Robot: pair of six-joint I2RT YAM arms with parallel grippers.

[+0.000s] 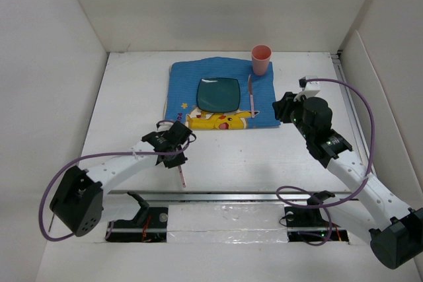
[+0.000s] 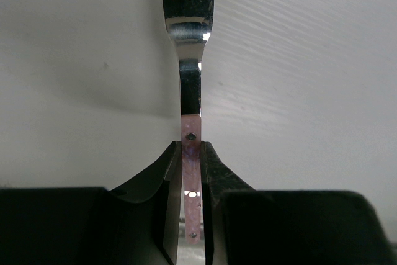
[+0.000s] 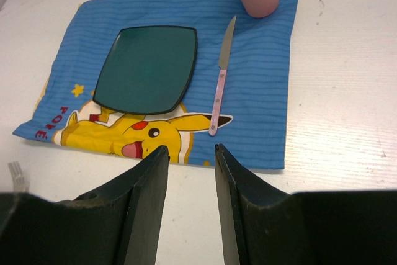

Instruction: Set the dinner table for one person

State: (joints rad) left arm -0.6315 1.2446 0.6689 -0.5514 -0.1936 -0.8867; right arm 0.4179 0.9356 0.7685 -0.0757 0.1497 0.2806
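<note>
A fork point(image 2: 190, 60) with a pink handle is held just above the white dinner table point(image 1: 264, 156), below the placemat's left part. My left gripper point(image 2: 191, 144) is shut on its handle, with the tines pointing away from the fingers. From above, the handle end point(image 1: 182, 176) sticks out beneath the left gripper point(image 1: 174, 146). A blue placemat point(image 1: 182, 87) carries a dark green square plate point(image 1: 219, 93), a pink-handled knife point(image 1: 251, 94) to its right and a pink cup point(image 1: 261, 59) at the far right corner. My right gripper point(image 3: 191, 148) hovers open and empty near the mat's right edge.
White panel walls enclose the table on three sides. A metal rail point(image 1: 231, 194) runs along the near edge by the arm bases. Purple cables loop beside both arms. The fork tines point(image 3: 17, 177) show at the left edge of the right wrist view.
</note>
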